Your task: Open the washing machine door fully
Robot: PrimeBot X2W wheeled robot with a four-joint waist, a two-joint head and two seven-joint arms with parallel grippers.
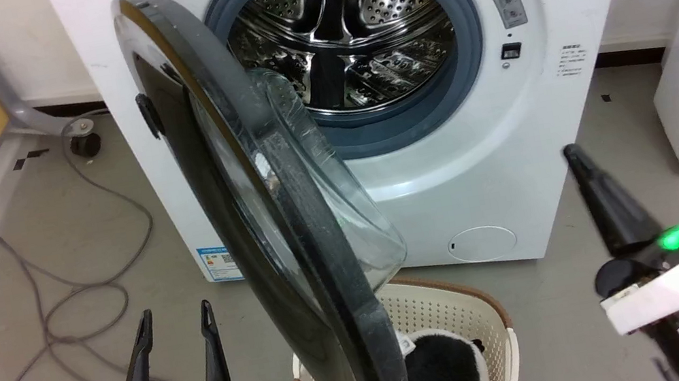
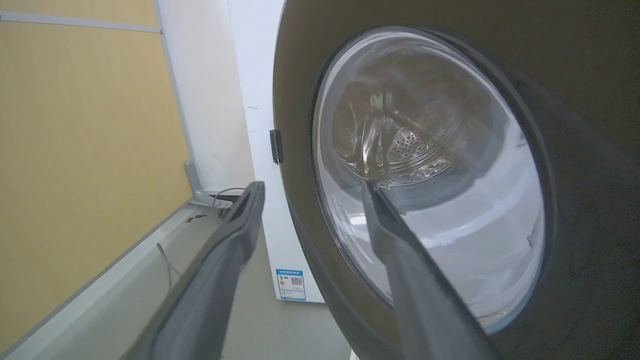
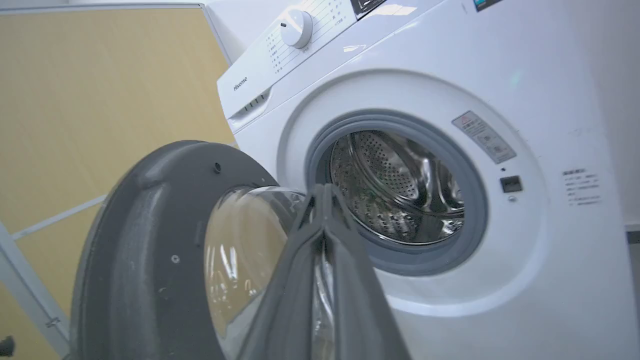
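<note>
Treat the washing machine door [image 1: 304, 245] as about half open: hinged at the left of the washing machine [image 1: 484, 145], swung out roughly square to its front, with the steel drum [image 1: 348, 37] exposed. Find it ahead and to the left of the right gripper [image 1: 573, 153], clear of those fingertips and facing them with its bulging glass bowl [image 1: 351, 216]; read those jaws as pressed together on nothing. Find its glossy outer face just to the right of the left gripper [image 1: 176, 312], with jaws spread wide and empty; cannot tell from the left wrist view whether the nearer finger [image 2: 402, 250] brushes the door. Judge the step in hand as drawing the right gripper back from the door. For any further push on the inner side, bring the closed right fingers to the dark plastic ring [image 3: 145, 240] beside the bowl, far from the hinge for leverage, not to the slick curved glass. Press gently and follow the arc rather than driving straight. First draw the left gripper back and leftward out of the swing path, or risk pinning it behind the door. Mind the basket [image 1: 456, 309] near the door's free edge.
</note>
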